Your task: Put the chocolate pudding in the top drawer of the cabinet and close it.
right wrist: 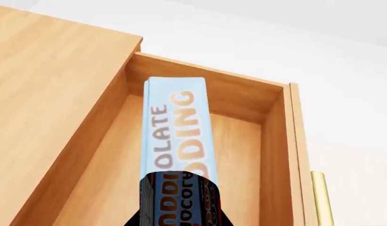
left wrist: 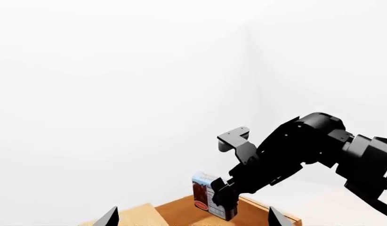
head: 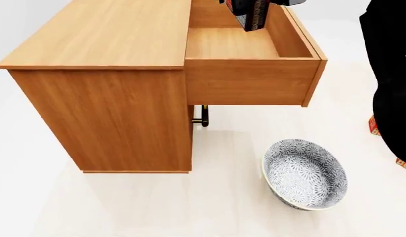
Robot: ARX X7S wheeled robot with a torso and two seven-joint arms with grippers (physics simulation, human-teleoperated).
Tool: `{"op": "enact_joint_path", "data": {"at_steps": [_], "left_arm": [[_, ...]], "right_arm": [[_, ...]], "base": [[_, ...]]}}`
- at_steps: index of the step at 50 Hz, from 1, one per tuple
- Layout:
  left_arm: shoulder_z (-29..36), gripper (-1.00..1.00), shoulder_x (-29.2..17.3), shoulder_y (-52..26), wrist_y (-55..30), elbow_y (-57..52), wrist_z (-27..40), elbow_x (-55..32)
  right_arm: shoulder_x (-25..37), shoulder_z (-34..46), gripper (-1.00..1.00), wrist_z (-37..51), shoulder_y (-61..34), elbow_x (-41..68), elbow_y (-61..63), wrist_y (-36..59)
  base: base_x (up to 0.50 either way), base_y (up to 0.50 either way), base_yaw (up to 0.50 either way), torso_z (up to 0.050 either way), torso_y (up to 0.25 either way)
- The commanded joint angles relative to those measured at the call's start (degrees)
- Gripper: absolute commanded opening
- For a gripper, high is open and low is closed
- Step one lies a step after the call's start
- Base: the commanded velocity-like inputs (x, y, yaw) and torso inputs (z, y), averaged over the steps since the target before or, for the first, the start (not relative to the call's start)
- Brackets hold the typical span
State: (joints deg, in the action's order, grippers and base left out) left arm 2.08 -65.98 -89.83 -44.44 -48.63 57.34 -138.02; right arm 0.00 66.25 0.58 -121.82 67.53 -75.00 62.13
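Now right end effector (left wrist: 220,197) grasping chocolate pudding (left wrist: 206,195), suspended above open top drawer (head: 252,81).

It was a bare simulated room rather than any furnished home: plain white walls (left wrist: 118,94) and a pale floor (head: 210,207) carried only a wooden cabinet (head: 104,113), a patterned bowl (head: 304,174) and some small red-orange boxes.

Honey-brown wood-grain cabinet (head: 98,108); light-blue chocolate pudding (right wrist: 174,136), orange lettering; grey-patterned bowl (head: 304,174); brass handle (right wrist: 320,197).

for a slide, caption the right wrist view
Right gripper holding light-blue chocolate pudding box above the open light-brown wooden top drawer.
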Motion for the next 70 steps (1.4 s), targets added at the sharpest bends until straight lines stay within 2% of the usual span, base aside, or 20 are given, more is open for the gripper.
{"op": "enact_joint_path", "data": {"at_steps": [1, 25, 38, 56, 57, 63, 70], "left_arm": [[1.4, 1.0, -0.1, -2.2, -0.2, 0.3, 0.5, -0.6], [1.8, 1.0, -0.2, -3.1, -0.5, 0.3, 0.5, -0.9], [1.1, 1.0, -0.3, -2.0, -0.3, 0.2, 0.3, -0.6], [-2.4, 1.0, 0.1, 2.7, -0.7, 0.1, -1.5, 1.5], [-2.5, 1.0, 0.1, 2.9, -0.7, 0.0, -1.6, 1.6], [-2.6, 1.0, 0.1, 2.8, -0.5, -0.1, -1.4, 1.4], [-2.9, 1.0, 0.1, 3.1, -0.6, -0.1, -1.5, 1.6]], "right_arm": [[0.0, 2.6, -1.0, -0.1, -0.3, 1.8, 0.0, -0.7], [0.0, 15.0, -1.0, 0.6, -1.0, 13.7, 0.0, -3.5], [0.0, 9.9, -1.0, -0.4, -0.8, 7.4, 0.0, -2.5], [0.0, 12.1, -1.0, -0.4, -0.8, 9.0, 0.0, -3.2], [0.0, 12.5, 1.0, -0.4, -0.8, 9.3, 0.0, -3.3], [0.0, 14.0, 1.0, -0.5, -1.1, 10.6, 0.0, -3.6], [0.0, 12.2, 1.0, -0.6, -0.9, 8.6, 0.0, -3.2]], "base": [[0.0, 0.0, 0.0, 0.0, -0.059], [0.0, 0.0, 0.0, 0.0, -0.057], [0.0, 0.0, 0.0, 0.0, -0.101], [0.0, 0.0, 0.0, 0.0, -0.053], [0.0, 0.0, 0.0, 0.0, 0.0], [0.0, 0.0, 0.0, 0.0, 0.0], [0.0, 0.0, 0.0, 0.0, 0.0]]}}
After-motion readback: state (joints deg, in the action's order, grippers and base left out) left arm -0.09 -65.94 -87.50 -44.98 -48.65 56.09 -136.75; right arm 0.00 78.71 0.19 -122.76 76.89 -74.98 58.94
